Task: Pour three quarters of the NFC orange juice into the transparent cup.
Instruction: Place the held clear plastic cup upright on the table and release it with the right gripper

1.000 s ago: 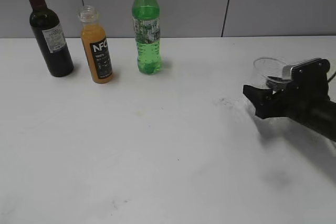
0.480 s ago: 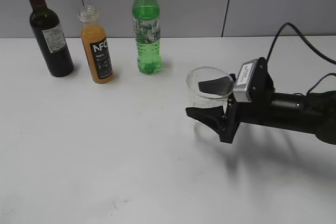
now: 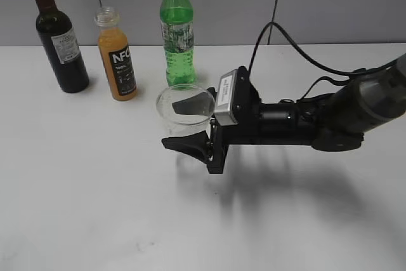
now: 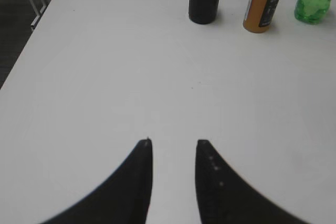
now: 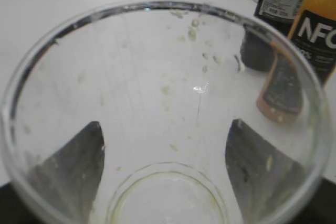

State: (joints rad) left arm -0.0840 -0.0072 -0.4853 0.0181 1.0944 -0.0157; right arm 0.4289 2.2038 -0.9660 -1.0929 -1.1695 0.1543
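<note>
Slanted exterior view, two close wrist views, all sharing NFC orange juice (image 3: 117, 55).

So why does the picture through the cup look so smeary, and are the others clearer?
Right wrist view: the transparent cup fills the frame, flecked with residue, blurring the NFC orange juice behind its wall. Exterior view: sharp, with soft shadows under the right gripper. Left wrist view: the left gripper is dark, the table evenly lit.

Tabletop (image 3: 95, 188): white, faint grey smudges. Juice bottle (image 3: 116, 55): clear, orange liquid, black label with white "NFC". Wine bottle (image 3: 58, 36): near-black glass, dark red cap, pale grey label. Soda bottle (image 3: 176, 33): bright green, yellow cap, patterned band. Cup (image 3: 185, 107): clear, colourless, pale yellowish flecks inside. Right gripper (image 3: 190, 125): black; left gripper (image 4: 173, 177): black.
</note>
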